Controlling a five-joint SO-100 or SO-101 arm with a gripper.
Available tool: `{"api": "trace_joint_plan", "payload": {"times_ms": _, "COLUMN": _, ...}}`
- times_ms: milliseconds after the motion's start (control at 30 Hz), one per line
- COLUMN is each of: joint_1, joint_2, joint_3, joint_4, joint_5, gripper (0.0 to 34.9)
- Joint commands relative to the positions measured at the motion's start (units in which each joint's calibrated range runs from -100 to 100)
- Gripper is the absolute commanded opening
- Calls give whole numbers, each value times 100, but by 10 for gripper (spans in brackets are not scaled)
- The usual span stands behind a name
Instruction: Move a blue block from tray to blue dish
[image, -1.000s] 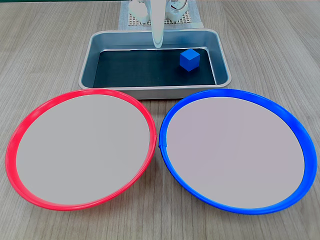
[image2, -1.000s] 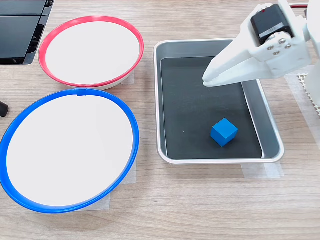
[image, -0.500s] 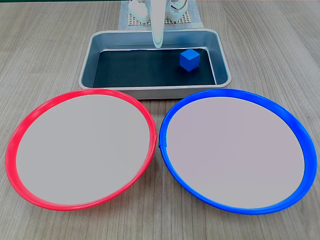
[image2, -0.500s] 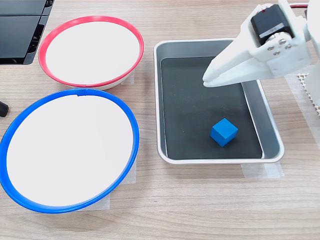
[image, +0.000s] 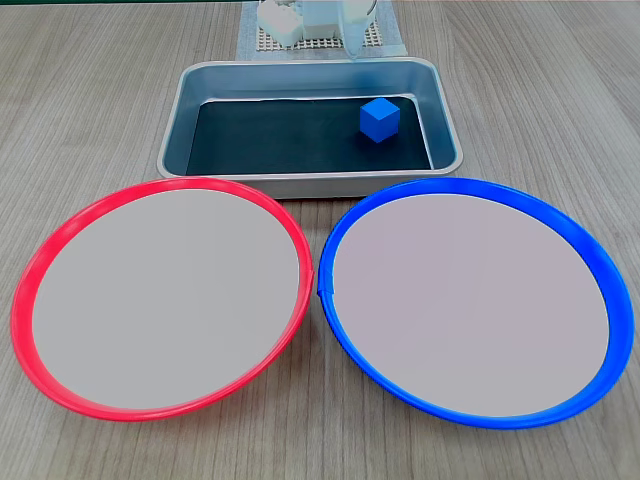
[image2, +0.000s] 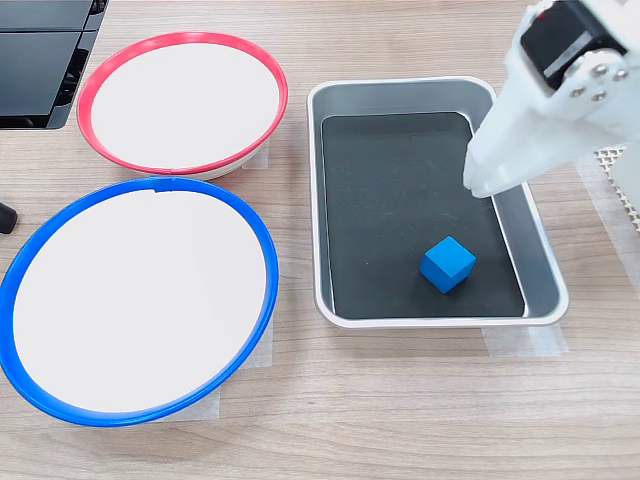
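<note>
The blue block (image: 379, 120) (image2: 447, 264) rests on the dark floor of the silver tray (image: 300, 184) (image2: 318, 200), near the corner at the first exterior view's far right. My white gripper (image2: 480, 188) hangs over the tray's right wall in the second exterior view. It is shut with nothing in it, a short way above and to the right of the block. In the first exterior view only white arm parts (image: 300, 15) show at the top edge. The blue dish (image: 600, 270) (image2: 262, 240) lies empty beside the tray.
A same-sized red-rimmed dish (image: 40, 260) (image2: 180, 40) sits empty next to the blue one. A perforated mat (image: 320, 42) (image2: 612, 160) lies under the arm's base beyond the tray. Dark equipment (image2: 40, 50) occupies the second exterior view's top left corner.
The gripper swung from over the tray's middle toward the second exterior view's right and drew back, leaving most of the first exterior view. The block and dishes stayed put.
</note>
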Motion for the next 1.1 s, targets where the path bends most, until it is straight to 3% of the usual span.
{"api": "trace_joint_plan", "payload": {"times_ms": 0, "joint_1": -244, "joint_2": 1485, "joint_3": -1074, "joint_4": 211, "joint_5": -112, "gripper": 96}}
{"api": "trace_joint_plan", "payload": {"times_ms": 167, "joint_1": -347, "joint_2": 2722, "joint_3": -1447, "joint_4": 46, "joint_5": 151, "gripper": 204}}
{"api": "trace_joint_plan", "payload": {"times_ms": 333, "joint_1": -413, "joint_2": 3396, "joint_3": -1320, "joint_4": -202, "joint_5": 581, "gripper": 259}}
{"api": "trace_joint_plan", "payload": {"times_ms": 500, "joint_1": -535, "joint_2": 3763, "joint_3": -1201, "joint_4": -342, "joint_5": 889, "gripper": 195}}
{"api": "trace_joint_plan", "payload": {"times_ms": 567, "joint_1": -573, "joint_2": 3874, "joint_3": -1183, "joint_4": -416, "joint_5": 952, "gripper": 143}}
{"api": "trace_joint_plan", "payload": {"times_ms": 700, "joint_1": -573, "joint_2": 4070, "joint_3": -1220, "joint_4": -523, "joint_5": 1016, "gripper": 4}}
{"api": "trace_joint_plan", "payload": {"times_ms": 900, "joint_1": -498, "joint_2": 3959, "joint_3": -1775, "joint_4": -53, "joint_5": 1197, "gripper": 3}}
{"api": "trace_joint_plan", "payload": {"times_ms": 1000, "joint_1": -263, "joint_2": 3916, "joint_3": -3049, "joint_4": 451, "joint_5": 1245, "gripper": 3}}
{"api": "trace_joint_plan", "payload": {"times_ms": 1067, "joint_1": -168, "joint_2": 4112, "joint_3": -3860, "joint_4": 401, "joint_5": 1172, "gripper": 3}}
